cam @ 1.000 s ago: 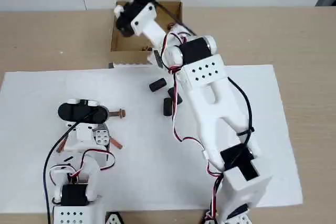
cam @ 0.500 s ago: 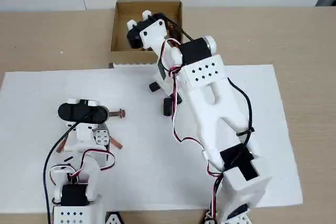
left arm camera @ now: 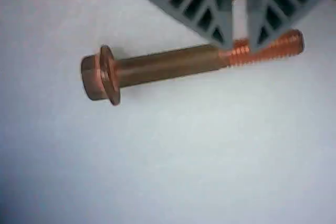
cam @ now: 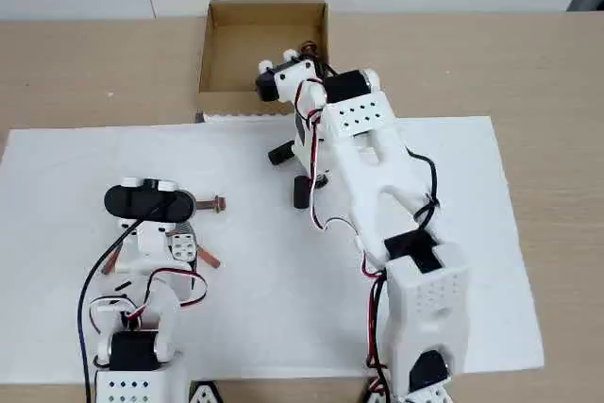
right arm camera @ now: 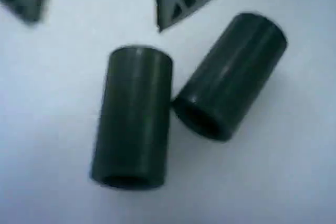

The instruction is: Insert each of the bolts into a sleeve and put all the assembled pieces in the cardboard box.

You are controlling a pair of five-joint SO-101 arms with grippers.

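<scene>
Copper bolt [left arm camera: 157, 66] lies on the paper [cam: 94, 167], left gripper [left arm camera: 239, 43] almost closed over its thread. Right gripper [right arm camera: 97, 22] is wide open above two black sleeves [right arm camera: 134, 116]. They look hard, smooth, light; I'd grab one round its middle.

A white paper sheet [cam: 245, 318] covers the near part of the wooden counter [cam: 85, 63]. The open brown cardboard box [cam: 203, 54] stands on the counter just behind the sheet's far edge. On the sheet in front of the box, a black cylindrical sleeve [right arm camera: 134, 116] and a second black sleeve [right arm camera: 228, 85] lie touching at one end, below the right claw [right arm camera: 94, 22]. A copper-coloured metal bolt [cam: 213, 203] lies well apart to their left, beside the left arm [cam: 142, 233].
</scene>
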